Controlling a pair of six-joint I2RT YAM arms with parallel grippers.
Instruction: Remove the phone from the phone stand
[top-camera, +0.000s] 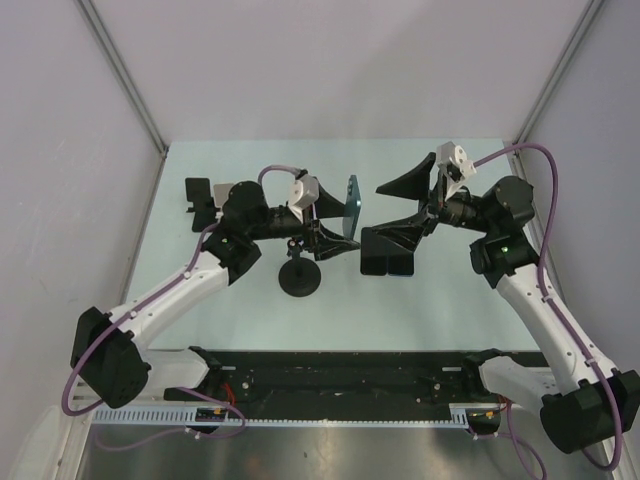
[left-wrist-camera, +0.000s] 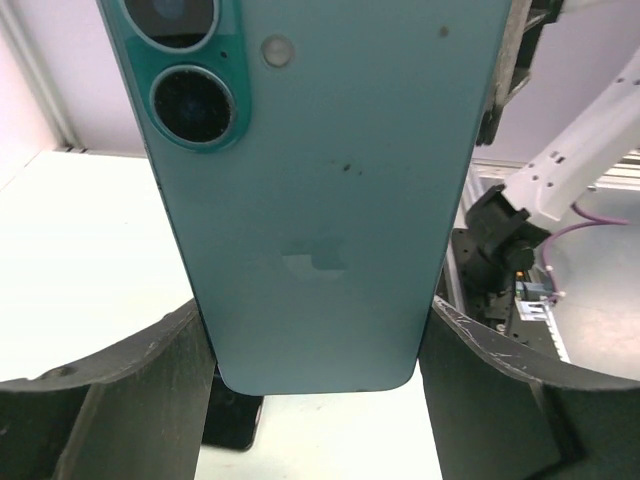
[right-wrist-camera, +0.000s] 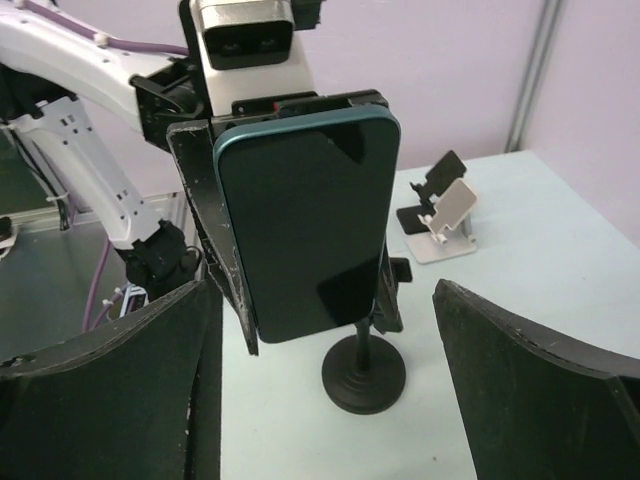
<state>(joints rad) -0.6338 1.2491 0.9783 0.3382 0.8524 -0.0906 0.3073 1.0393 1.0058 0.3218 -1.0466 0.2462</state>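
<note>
The teal phone (top-camera: 352, 205) stands upright on edge between the arms. My left gripper (top-camera: 335, 220) is shut on it, one finger on each long side, as the left wrist view shows around its teal back (left-wrist-camera: 320, 200). The right wrist view shows its dark screen (right-wrist-camera: 310, 220) with the left fingers (right-wrist-camera: 195, 200) flanking it. The black phone stand (top-camera: 300, 280), with a round base (right-wrist-camera: 365, 375) and a thin pole, rises behind the phone's lower corner. I cannot tell whether they touch. My right gripper (top-camera: 375, 215) is open and empty, facing the screen.
A dark flat phone-like object (top-camera: 388, 262) lies on the table under the right gripper; it also shows in the left wrist view (left-wrist-camera: 230, 420). A small folding stand (right-wrist-camera: 440, 225) sits at the back left (top-camera: 200, 200). Walls enclose the table.
</note>
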